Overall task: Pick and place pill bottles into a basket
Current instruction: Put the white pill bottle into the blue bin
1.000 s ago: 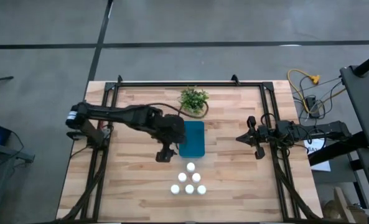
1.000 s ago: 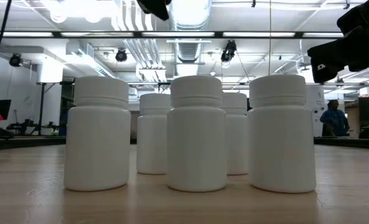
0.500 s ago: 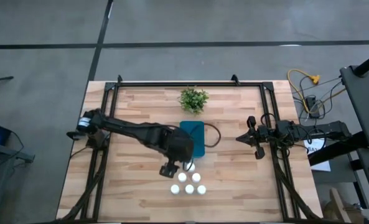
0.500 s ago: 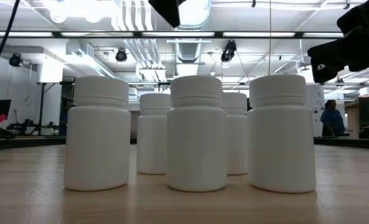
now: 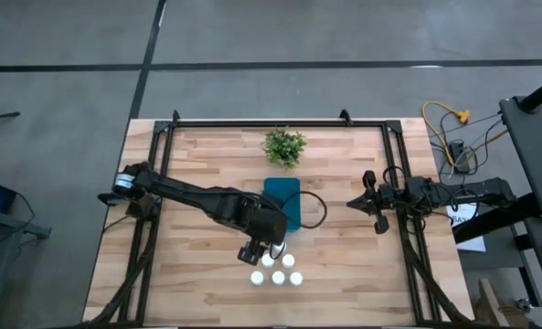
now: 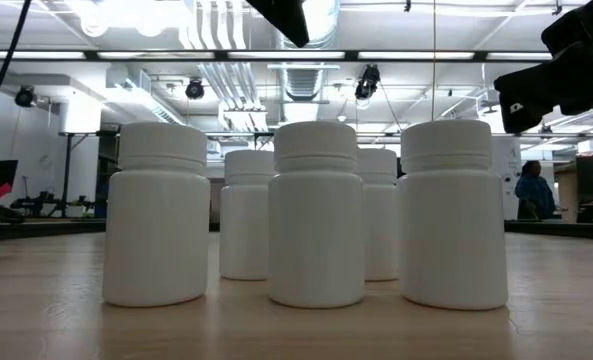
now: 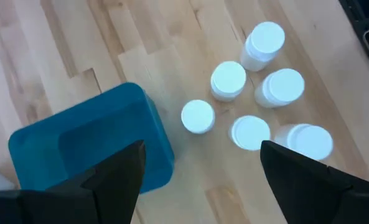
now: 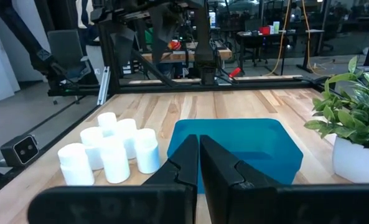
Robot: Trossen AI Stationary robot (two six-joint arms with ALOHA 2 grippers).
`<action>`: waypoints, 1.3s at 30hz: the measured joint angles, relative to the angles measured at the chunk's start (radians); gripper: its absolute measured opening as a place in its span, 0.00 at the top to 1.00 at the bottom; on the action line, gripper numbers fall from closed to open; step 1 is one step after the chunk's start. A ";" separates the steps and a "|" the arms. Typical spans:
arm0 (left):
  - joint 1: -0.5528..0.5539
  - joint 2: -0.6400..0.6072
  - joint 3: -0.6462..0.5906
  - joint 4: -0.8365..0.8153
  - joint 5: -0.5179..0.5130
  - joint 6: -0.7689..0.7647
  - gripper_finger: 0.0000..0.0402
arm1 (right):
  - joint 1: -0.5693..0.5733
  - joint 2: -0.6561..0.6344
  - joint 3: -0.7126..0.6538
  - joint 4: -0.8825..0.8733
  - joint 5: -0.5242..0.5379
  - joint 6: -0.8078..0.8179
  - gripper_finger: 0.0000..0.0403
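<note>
Six white pill bottles (image 7: 228, 79) stand upright on their bases in a cluster on the wooden table, near the front middle (image 5: 278, 270); the low view shows them close up (image 6: 316, 215). The teal-blue basket (image 5: 289, 194) stands just beyond them and also shows in the left wrist view (image 7: 91, 143). My left gripper (image 7: 200, 180) is open and empty. It hangs above the far end of the cluster (image 5: 269, 245), between basket and bottles. My right gripper (image 8: 200, 162) is shut and empty at the table's right side (image 5: 366, 203).
A small green potted plant (image 5: 284, 144) stands beyond the basket, near the table's far edge. Black frame rails run along the table's left and right sides (image 5: 147, 247). Bare wood lies to the left and right of the bottles.
My left gripper has swung from beside the basket's left side toward the table's near edge and a little right, ending above the far end of the bottle cluster. Its arm now crosses over the basket. The bottles and basket have not moved.
</note>
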 joint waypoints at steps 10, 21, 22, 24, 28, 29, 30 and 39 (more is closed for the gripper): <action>0.023 0.076 0.000 0.001 0.027 0.000 0.26 | 0.000 -0.001 0.000 0.000 0.000 0.000 0.98; 0.025 0.136 0.000 0.067 0.094 0.011 0.26 | 0.000 -0.001 0.000 -0.001 0.000 0.000 0.98; 0.025 0.136 0.000 0.073 0.104 0.011 0.26 | 0.000 -0.001 0.000 0.000 0.000 0.000 0.98; 0.025 0.136 0.000 0.097 0.110 0.010 0.26 | 0.000 -0.001 0.000 0.000 0.000 0.000 0.98; 0.024 0.136 -0.001 0.100 0.111 0.011 0.26 | 0.000 -0.001 0.000 0.000 0.000 -0.003 0.98; 0.025 0.136 -0.001 0.101 0.111 0.011 0.26 | 0.000 -0.001 0.000 0.000 0.000 -0.003 0.98; 0.025 0.136 -0.003 0.105 0.111 0.011 0.26 | 0.000 -0.001 0.000 0.000 0.000 -0.003 0.98; 0.024 0.217 -0.005 0.112 0.113 0.026 0.26 | 0.000 -0.001 0.000 0.000 0.000 -0.003 0.98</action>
